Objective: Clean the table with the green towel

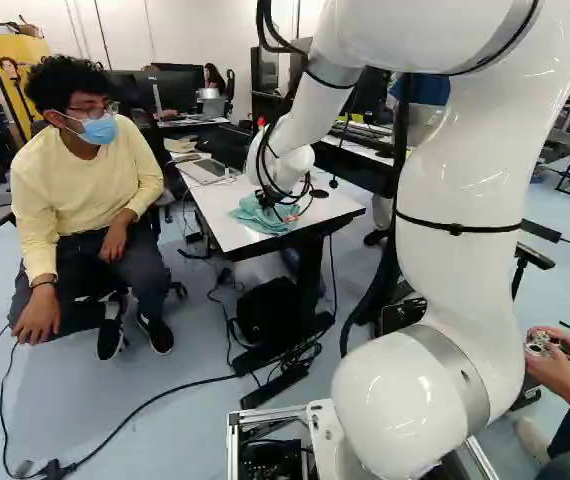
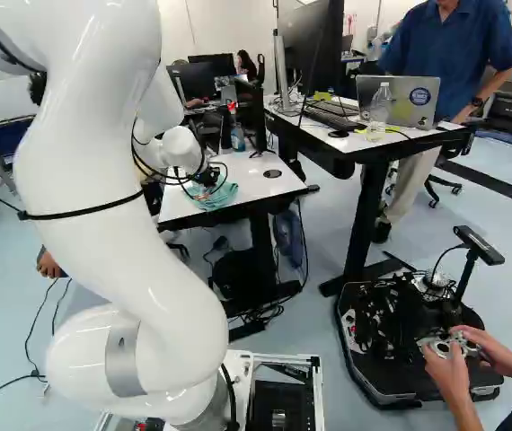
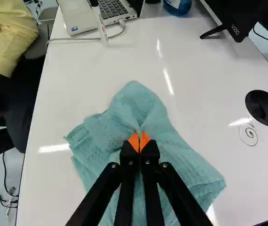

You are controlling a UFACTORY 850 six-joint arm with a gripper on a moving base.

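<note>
Green towel [image 3: 134, 106] on the white table [image 3: 195, 66], bunched under the gripper [image 3: 139, 142]; fingers clenched on a raised pinch of cloth, orange pads [image 3: 133, 141] nearly meeting. Step in hand, as I judge it: wiping, the spiral scrawl [image 3: 250, 134] the likely target; best keep the grip, press lightly so the folds lie flat, and drag the cloth over the mark in overlapping strokes; too much height would leave only a trailing corner rubbing, too much push could scrape fingertips on the tabletop. Cloth soft, finely textured, peaked at the pinch, skirts splayed in uneven corners; tabletop smooth, glossy, streaked with reflections; round black disc [image 3: 264, 108] beside the scrawl; laptop [image 3: 96, 16] and its pale cable farther off, best avoided.
</note>
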